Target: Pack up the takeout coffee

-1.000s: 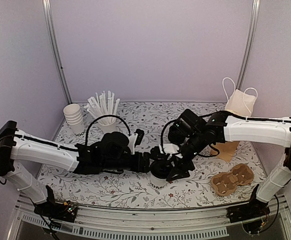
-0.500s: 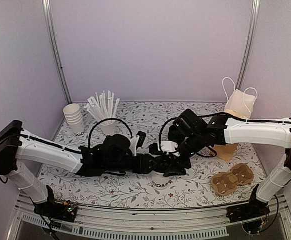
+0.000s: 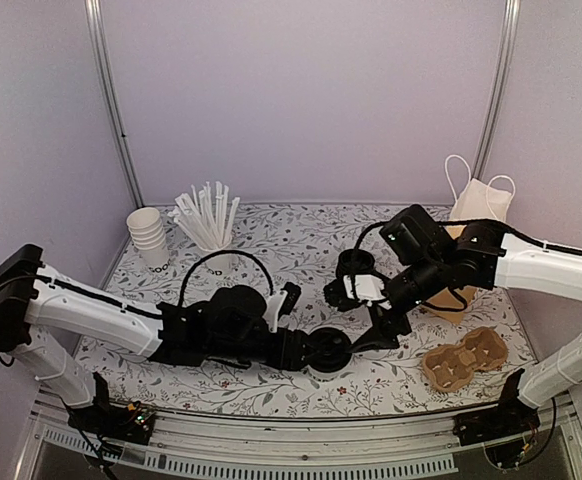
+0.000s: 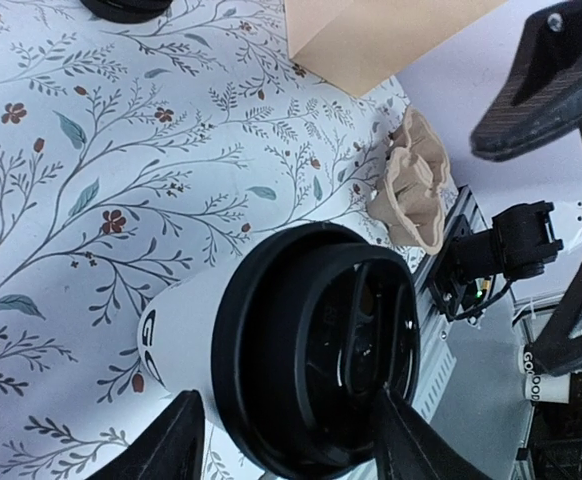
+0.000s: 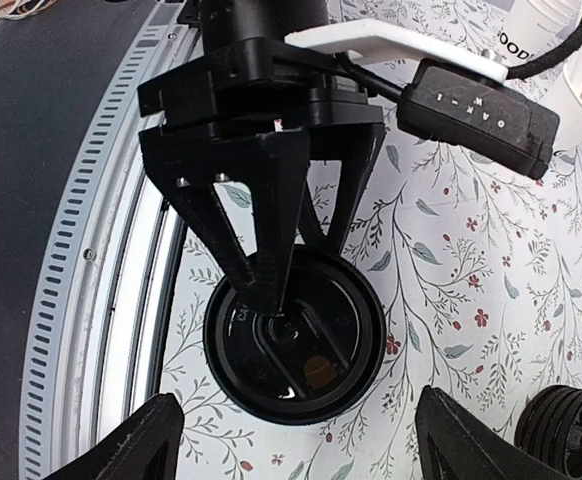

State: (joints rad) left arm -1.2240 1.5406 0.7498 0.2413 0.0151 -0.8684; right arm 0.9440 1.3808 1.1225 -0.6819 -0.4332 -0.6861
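Left gripper (image 4: 291, 405) is partly open at the lid of the takeout coffee (image 3: 327, 351), not holding the cup. The cup stands upright on the floral table (image 3: 221, 385), front and centre, black lid on. Right gripper (image 5: 296, 400) hangs above it and slightly to its right, jaws spread wide and clear of the lid.

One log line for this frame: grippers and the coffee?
left gripper: partly open at takeout coffee, lid on | right gripper: open, above lid, not touching | cup carrier: empty

Overhead plus wrist close-ups, sharing cup (image 3: 327, 351)
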